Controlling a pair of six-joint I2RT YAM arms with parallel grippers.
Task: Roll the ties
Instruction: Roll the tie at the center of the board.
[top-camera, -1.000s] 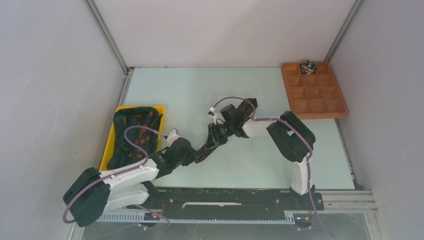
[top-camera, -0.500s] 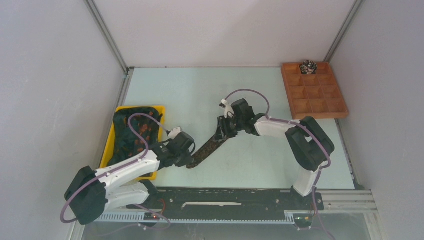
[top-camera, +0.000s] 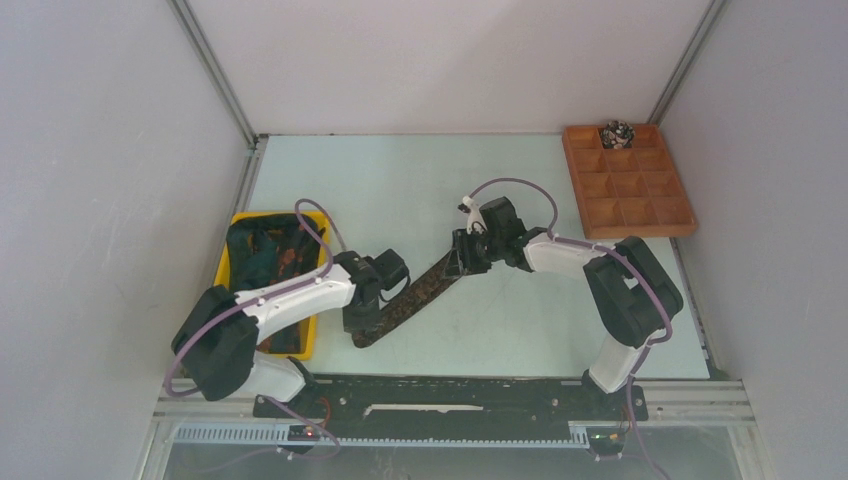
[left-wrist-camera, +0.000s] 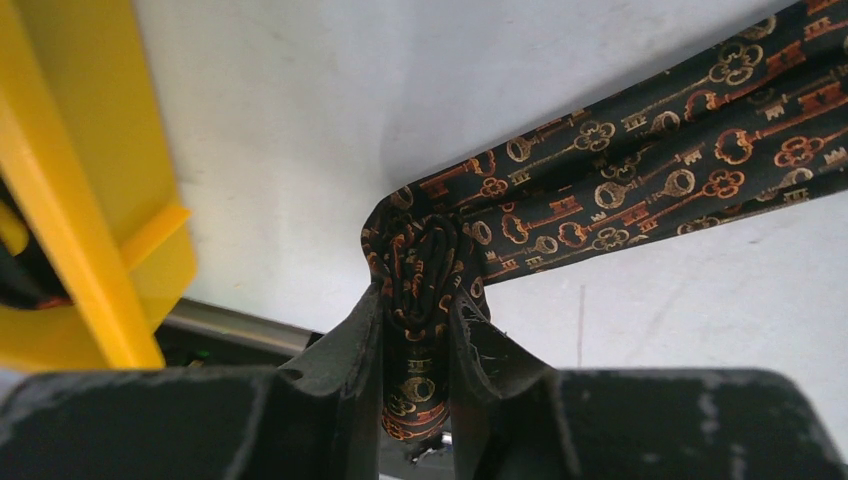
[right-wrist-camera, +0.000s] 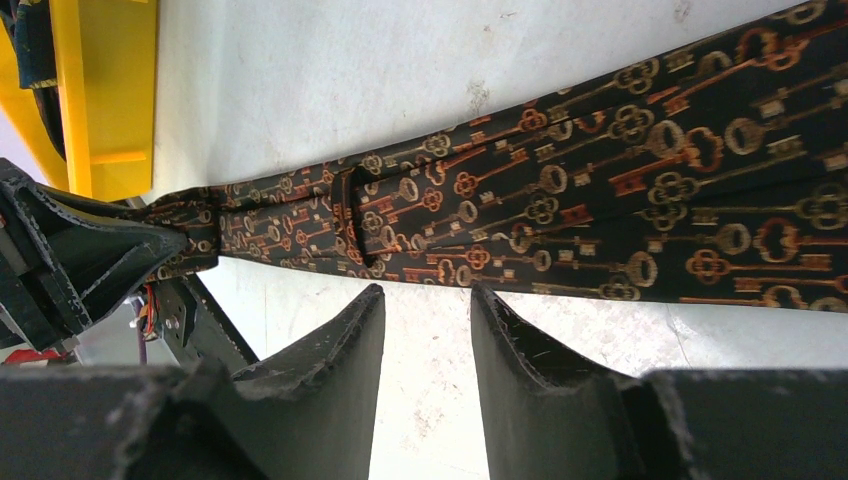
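Nearest the arm bases, the left pincer (top-camera: 362, 322) points toward the near edge of the counter (top-camera: 400, 180). Its jaws are clamped tight on the near end of a tie (top-camera: 410, 298). In the left wrist view the left pincer (left-wrist-camera: 418, 300) squeezes a small bunched coil of the fabric, and the tie (left-wrist-camera: 640, 170) runs flat from there up to the right, black with orange and gold keys printed on it.

The strip lies slantwise on the counter, from the near left to the far right, toward the middle of the counter. At its far end sits the right pincer (top-camera: 462, 258). In the right wrist view the right pincer (right-wrist-camera: 425, 300) has its jaws a narrow gap apart with only bare counter between them. The tie (right-wrist-camera: 600, 190) crosses just beyond the tips and is not gripped there.

To the left, by the left wall, stands a yellow bin (top-camera: 228, 262) that holds a heap of more ties (top-camera: 262, 255), dark with orange patches. The bin (left-wrist-camera: 90, 200) fills the left edge of the left wrist view.

At the far right corner lies a wooden tray (top-camera: 570, 180) split into a grid of square compartments. A small tight rolled tie (top-camera: 617, 133) sits in one compartment of its far row.
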